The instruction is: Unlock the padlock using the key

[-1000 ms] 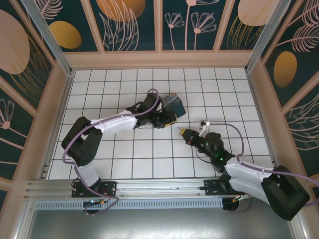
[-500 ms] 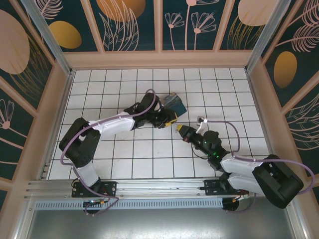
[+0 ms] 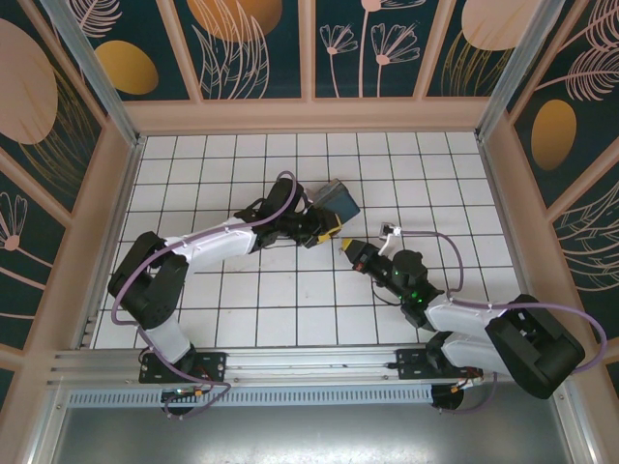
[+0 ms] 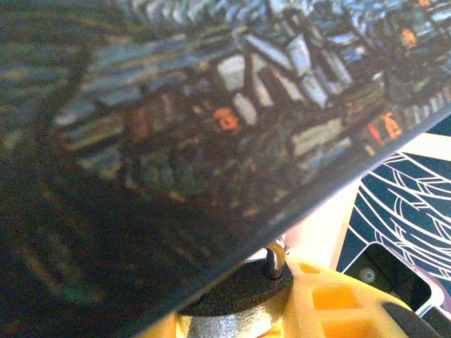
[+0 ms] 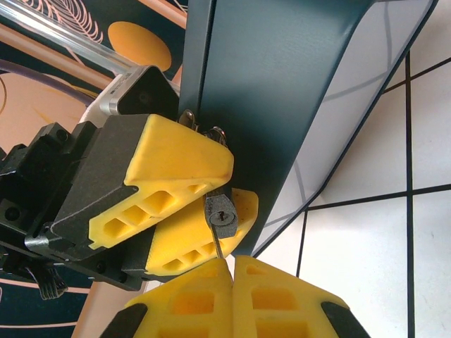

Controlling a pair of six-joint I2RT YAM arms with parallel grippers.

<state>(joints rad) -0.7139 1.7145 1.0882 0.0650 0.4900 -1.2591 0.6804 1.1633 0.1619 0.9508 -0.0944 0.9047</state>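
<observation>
Padlock gripped in your left fingers beside the blue tin box, your right fingers clenched on the key, its tip at the keyhole face

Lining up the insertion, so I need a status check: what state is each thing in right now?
padlock: clamped in left pincer, keyhole facing the key.
key: pinched in right pincer, tip just short of the keyhole.
tin box: tilted, lid apparently shut.
</observation>
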